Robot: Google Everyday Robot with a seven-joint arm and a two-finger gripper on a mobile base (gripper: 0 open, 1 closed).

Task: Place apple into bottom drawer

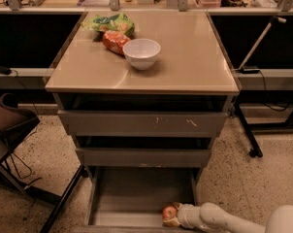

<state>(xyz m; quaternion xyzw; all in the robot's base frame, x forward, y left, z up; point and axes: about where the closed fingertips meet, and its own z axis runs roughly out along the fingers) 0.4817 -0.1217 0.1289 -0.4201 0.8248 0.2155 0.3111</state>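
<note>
The apple (169, 212), small and red-orange with a yellowish patch, is low inside the open bottom drawer (137, 193), near its front right corner. My gripper (174, 215) reaches in from the lower right on a white arm and is at the apple. The apple looks to be at the drawer floor, but I cannot tell if it rests there.
Two upper grey drawers (141, 123) stand slightly pulled out above. On the tan cabinet top (185, 57) sit a white bowl (141, 53), an orange-red snack packet (114, 41) and a green packet (110, 22). A chair (10, 125) is at the left, a stand leg (246, 130) at the right.
</note>
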